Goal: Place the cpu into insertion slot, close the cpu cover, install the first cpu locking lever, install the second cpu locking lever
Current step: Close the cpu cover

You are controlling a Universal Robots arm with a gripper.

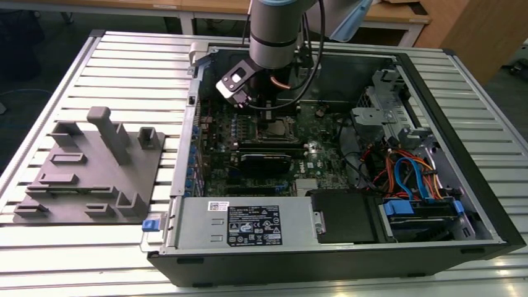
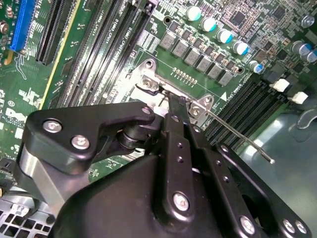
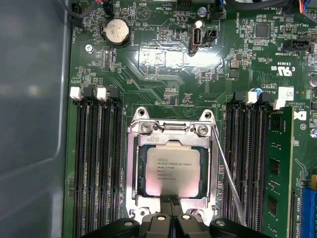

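The cpu (image 3: 171, 171), a silver-grey square chip, lies flat in the insertion slot (image 1: 276, 128) on the green board. The cpu cover (image 3: 132, 168), a silver frame plate, lies down around it, its window showing the chip's top. A thin locking lever (image 3: 225, 171) runs slanted along one side of the socket, and its free end (image 2: 270, 159) sticks out over the memory slots. My gripper (image 3: 171, 199) is shut, with its black fingertips together at the cover's edge opposite the hinge screws. In the second wrist view the gripper (image 2: 174, 101) tips touch the socket frame. In the exterior view the gripper (image 1: 266, 111) hangs over the socket.
Black memory slots (image 3: 96, 163) flank the socket, and a green memory module (image 3: 278, 163) stands on one side. A coin battery (image 3: 117, 32) sits beyond the socket. The open case holds a power supply (image 1: 247, 223) and cabled drive bays (image 1: 412, 179). A grey fixture block (image 1: 91, 167) lies on the exterior view's left.
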